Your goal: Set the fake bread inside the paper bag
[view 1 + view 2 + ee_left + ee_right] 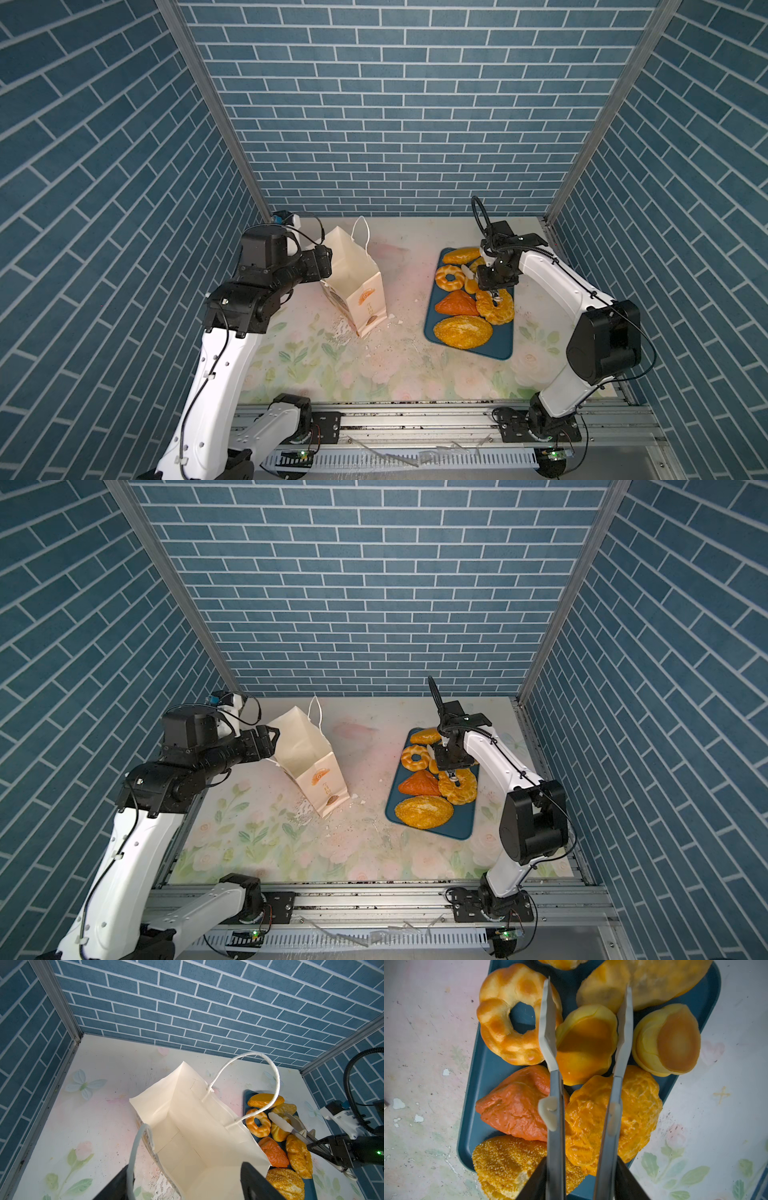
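Blue brick-pattern walls [395, 104] close in a flower-printed counter [332, 365]. On its right side the fake bread [457, 303] lies crowded on a dark blue tray [500, 345]. A seeded oval loaf [462, 331] is at the near end, with a reddish triangle [517, 1105] and a crackled ring [496, 309] behind it. Farther back are a smooth ring [508, 1016], a small round bun [585, 1043] and a second bun [668, 1041], and a long loaf [460, 255] lies at the far end.

Metal tongs [555, 1084] with pale tips point down over the tray, one blade on each side of the small round bun and right against its edges. The right gripper [580, 1167] carries them, its black fingers [533, 1184] clamped on the outer sides of the tong arms.

Well apart, left of the tray, the paper bag [357, 274] stands on the counter with its mouth open, leaning toward the left arm, one cord handle [245, 1057] arching up. The left gripper [185, 1167] sits at the bag's rim. Its fingers [255, 1184] are spread wide with the near part of the mouth between them; whether they press the paper cannot be told.
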Controlling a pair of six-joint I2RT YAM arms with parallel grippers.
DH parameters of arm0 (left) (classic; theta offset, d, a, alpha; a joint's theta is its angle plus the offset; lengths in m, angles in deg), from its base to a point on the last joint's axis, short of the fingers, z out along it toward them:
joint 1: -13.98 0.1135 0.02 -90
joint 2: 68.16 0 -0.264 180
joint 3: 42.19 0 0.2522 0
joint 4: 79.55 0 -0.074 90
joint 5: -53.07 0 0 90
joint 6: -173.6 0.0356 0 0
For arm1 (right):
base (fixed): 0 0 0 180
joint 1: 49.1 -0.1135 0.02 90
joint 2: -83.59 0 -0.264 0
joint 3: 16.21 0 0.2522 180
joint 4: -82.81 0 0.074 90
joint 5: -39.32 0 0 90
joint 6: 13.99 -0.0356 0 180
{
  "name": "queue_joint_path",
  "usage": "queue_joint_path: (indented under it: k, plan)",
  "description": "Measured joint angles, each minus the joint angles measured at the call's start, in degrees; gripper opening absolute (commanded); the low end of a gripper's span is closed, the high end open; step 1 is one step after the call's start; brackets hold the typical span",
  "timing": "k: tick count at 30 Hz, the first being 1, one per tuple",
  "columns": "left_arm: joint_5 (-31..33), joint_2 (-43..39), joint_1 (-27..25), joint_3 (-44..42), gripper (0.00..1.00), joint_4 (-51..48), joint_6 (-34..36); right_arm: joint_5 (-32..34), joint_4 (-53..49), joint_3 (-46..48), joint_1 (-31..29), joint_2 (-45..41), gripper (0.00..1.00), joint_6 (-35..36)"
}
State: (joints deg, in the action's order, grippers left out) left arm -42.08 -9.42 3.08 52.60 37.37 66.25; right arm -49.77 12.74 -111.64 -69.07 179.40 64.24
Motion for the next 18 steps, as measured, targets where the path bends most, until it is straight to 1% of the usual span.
queue_joint_path:
  k: [9,18]
  plan:
    - [0.7,-0.6,-0.3,-0.1,0.82,0.0,-0.1,-1.0,1.0,1.6,0.1,0.0,0.29,-0.2]
    - [1.1,-1.2,-0.4,-0.3,0.82,0.0,-0.2,-1.7,1.4,3.3,0.1,-2.5,0.19,-0.2]
